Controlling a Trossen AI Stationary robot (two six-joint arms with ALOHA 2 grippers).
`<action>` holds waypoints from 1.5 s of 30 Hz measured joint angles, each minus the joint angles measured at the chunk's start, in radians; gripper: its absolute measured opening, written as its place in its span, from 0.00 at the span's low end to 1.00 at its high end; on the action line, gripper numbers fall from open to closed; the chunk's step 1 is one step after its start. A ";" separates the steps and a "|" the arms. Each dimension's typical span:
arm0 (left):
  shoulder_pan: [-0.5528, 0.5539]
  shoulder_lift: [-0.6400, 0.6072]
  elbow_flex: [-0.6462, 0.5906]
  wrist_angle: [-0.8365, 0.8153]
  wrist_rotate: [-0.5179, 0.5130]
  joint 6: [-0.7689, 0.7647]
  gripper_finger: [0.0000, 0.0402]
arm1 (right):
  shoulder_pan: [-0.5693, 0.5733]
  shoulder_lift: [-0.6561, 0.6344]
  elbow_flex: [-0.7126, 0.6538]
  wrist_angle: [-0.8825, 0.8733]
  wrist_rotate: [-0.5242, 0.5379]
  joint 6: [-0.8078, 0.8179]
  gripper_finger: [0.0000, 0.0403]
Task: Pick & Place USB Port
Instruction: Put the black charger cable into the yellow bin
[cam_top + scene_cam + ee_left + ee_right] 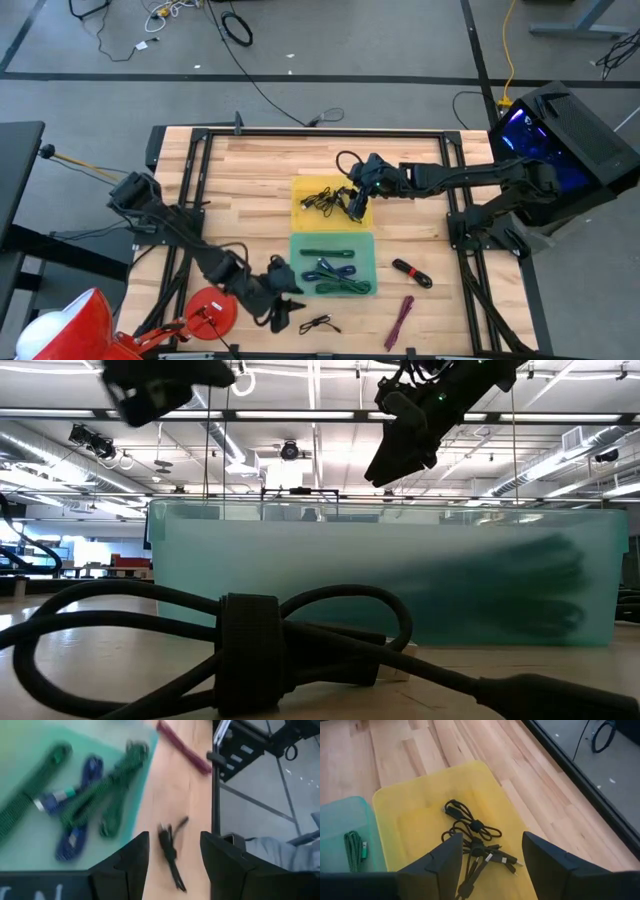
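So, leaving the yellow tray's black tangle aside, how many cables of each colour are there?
Green cables: 2
Blue cable: 1
Black cable: 1
Black-and-red cable: 1
Maroon cable: 1
Total: 6

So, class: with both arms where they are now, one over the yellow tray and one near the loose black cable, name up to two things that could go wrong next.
1. The left gripper hangs over the loose black cable near the table's front edge; a nudge might push it off.
2. The black cables in the yellow tray lie tangled under the right gripper's open jaws, so a descent might snag several.
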 joint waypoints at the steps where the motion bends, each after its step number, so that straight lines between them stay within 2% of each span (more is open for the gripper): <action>1: -0.011 0.015 0.002 0.000 0.000 -0.035 0.45 | -0.004 0.000 0.000 0.000 -0.008 0.000 0.51; 3: -0.032 0.050 0.025 -0.021 0.004 -0.098 0.45 | -0.010 0.000 0.000 0.000 -0.018 0.000 0.51; 6: -0.056 0.123 0.124 -0.095 0.015 -0.144 0.45 | -0.011 0.000 0.000 0.000 -0.032 0.000 0.51; 12: -0.072 0.289 0.396 -0.467 0.026 -0.172 0.45 | -0.011 0.000 0.000 -0.002 -0.035 -0.001 0.50; 16: -0.061 0.353 0.492 -0.538 0.035 -0.169 0.45 | -0.011 0.000 0.000 -0.006 -0.035 -0.008 0.50; 28: 0.013 0.419 0.510 -0.529 0.176 -0.146 0.45 | -0.012 0.000 0.000 -0.004 -0.060 -0.040 0.50; 45: 0.045 0.489 0.510 -0.492 0.290 -0.156 0.45 | -0.015 0.000 0.000 -0.006 -0.059 -0.063 0.50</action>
